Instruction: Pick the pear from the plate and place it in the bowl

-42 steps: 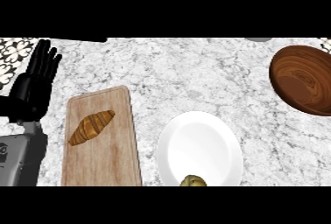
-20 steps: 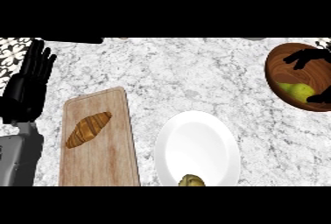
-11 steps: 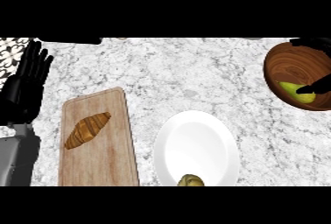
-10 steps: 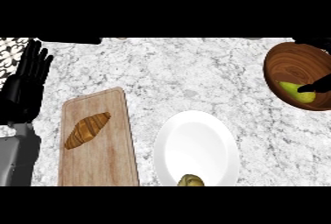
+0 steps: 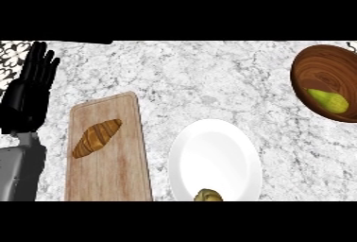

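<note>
One pear lies in the bowl at two o'clock, as I intended; my left hand rests at nine o'clock, fingers straight, holding nothing.

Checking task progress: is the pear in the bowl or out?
In. The pear lies inside the wooden bowl, with no robot hand touching it.

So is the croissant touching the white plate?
Apart. The head view shows the croissant lying on the wooden board, and a strip of bare counter separates the board from the plate.
</note>
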Robot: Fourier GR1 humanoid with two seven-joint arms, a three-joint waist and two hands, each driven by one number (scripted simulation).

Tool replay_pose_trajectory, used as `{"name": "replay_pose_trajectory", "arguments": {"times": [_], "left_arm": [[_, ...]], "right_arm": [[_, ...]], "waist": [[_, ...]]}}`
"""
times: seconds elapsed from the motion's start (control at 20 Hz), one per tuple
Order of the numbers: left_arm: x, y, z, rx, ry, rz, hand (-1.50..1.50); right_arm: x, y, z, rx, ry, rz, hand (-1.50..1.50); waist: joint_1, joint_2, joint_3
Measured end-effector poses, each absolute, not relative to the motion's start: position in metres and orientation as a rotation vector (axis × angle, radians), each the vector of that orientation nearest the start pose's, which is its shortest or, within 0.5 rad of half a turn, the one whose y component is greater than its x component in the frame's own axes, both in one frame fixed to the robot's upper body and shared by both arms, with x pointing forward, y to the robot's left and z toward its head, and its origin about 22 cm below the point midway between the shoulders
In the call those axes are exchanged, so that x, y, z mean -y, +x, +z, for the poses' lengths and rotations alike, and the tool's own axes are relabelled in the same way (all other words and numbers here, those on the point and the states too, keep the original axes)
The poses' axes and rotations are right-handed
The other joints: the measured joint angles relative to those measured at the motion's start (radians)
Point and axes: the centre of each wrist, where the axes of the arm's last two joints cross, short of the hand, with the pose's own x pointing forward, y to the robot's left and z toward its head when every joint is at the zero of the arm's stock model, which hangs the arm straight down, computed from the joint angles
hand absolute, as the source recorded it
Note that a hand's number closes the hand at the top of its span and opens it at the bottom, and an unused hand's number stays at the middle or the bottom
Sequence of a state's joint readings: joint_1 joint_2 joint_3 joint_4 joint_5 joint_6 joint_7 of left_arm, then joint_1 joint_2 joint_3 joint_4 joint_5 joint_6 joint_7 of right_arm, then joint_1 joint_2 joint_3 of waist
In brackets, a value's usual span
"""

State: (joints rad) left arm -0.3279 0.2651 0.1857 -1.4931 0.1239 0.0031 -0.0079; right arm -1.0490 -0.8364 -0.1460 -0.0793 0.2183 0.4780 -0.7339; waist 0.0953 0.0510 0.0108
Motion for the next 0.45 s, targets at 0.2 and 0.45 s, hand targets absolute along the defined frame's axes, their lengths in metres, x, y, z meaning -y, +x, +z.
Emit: {"name": "replay_pose_trajectory", "arguments": {"times": [0.2,0.45], "left_arm": [[-0.298,0.313,0.095,1.851,0.141,-0.020,0.00],[-0.297,0.314,0.099,1.867,0.136,-0.025,0.00]], "right_arm": [[0.495,0.374,0.169,1.754,-0.256,0.444,-1.50],[0.508,0.364,0.179,1.753,-0.262,0.385,-1.50]], "waist": [[0.007,0.008,0.004],[0.013,0.018,0.008]]}}
